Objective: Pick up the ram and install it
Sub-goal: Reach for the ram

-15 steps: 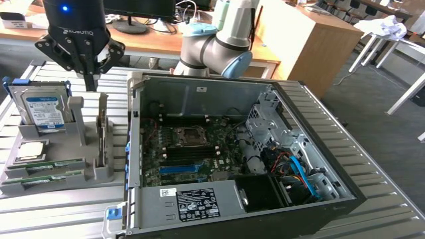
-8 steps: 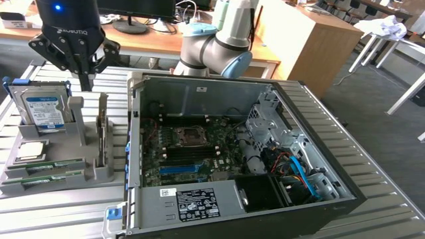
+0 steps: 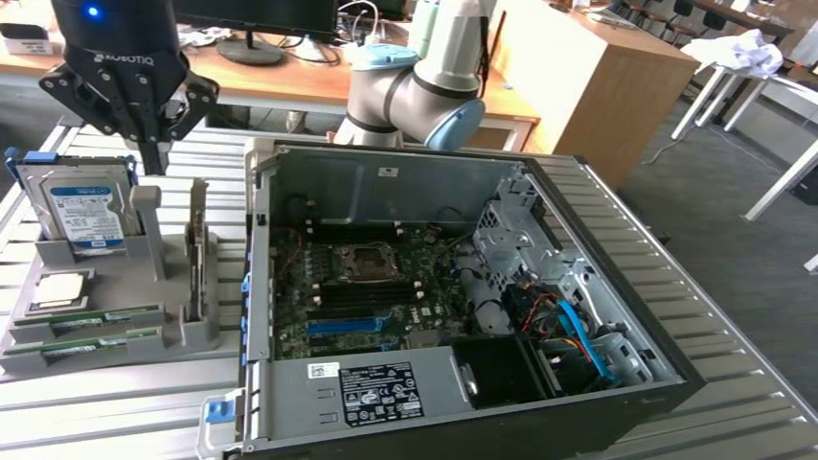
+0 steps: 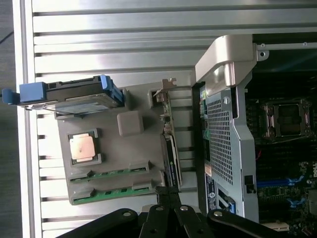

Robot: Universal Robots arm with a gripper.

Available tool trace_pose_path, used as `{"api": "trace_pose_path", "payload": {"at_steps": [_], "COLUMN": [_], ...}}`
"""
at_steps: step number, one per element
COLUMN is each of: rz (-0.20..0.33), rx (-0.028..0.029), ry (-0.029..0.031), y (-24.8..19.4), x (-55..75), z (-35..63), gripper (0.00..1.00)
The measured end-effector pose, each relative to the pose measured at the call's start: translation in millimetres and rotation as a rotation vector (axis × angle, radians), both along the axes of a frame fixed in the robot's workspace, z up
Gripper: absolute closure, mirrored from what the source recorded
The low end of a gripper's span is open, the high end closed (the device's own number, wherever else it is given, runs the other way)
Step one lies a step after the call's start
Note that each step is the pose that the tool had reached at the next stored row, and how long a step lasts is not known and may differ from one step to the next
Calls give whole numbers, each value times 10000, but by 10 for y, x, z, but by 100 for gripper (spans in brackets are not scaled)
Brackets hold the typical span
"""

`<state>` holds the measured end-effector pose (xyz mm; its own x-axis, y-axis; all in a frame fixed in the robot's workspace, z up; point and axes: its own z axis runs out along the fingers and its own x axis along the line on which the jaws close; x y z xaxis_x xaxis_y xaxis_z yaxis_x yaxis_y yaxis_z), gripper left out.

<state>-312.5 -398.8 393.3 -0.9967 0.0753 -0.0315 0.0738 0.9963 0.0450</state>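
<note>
A slatted metal table [image 3: 128, 412] carries an open computer case [image 3: 371, 182] lying on its side, its motherboard [image 3: 371, 287] exposed. The robot arm [image 3: 409, 91] rises beyond the case, at its twelve o'clock in the exterior view. At the case's nine o'clock, just beside it, sits a grey parts holder [image 3: 192, 331]. The gripper [image 3: 151, 153] hangs above the holder's twelve o'clock end with its fingers pressed together and nothing between them. It is near the upright silver hard drive [image 3: 87, 216] but touches nothing. The ram [image 3: 87, 320], a thin green stick, lies in a slot at the holder's six o'clock end, with a second like it just beside. It is well apart from the gripper, with the small square processor [image 3: 57, 287] between the drive and the sticks. The wrist view looks down past the closed fingertips onto the same ram [image 4: 111, 171]. By my reading the pick has not begun and this is the approach. A grasp would call for the fingers to spread, line up across the stick's thin edge and come down squarely, clear of the slot's grey tabs.
</note>
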Motion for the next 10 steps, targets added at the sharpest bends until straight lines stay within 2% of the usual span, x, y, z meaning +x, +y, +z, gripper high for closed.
{"api": "trace_pose_path", "payload": {"at_steps": [10], "rz": [0], "rx": [-3], "ry": [-2], "y": [0], "x": [-95], "z": [0], "gripper": [90]}}
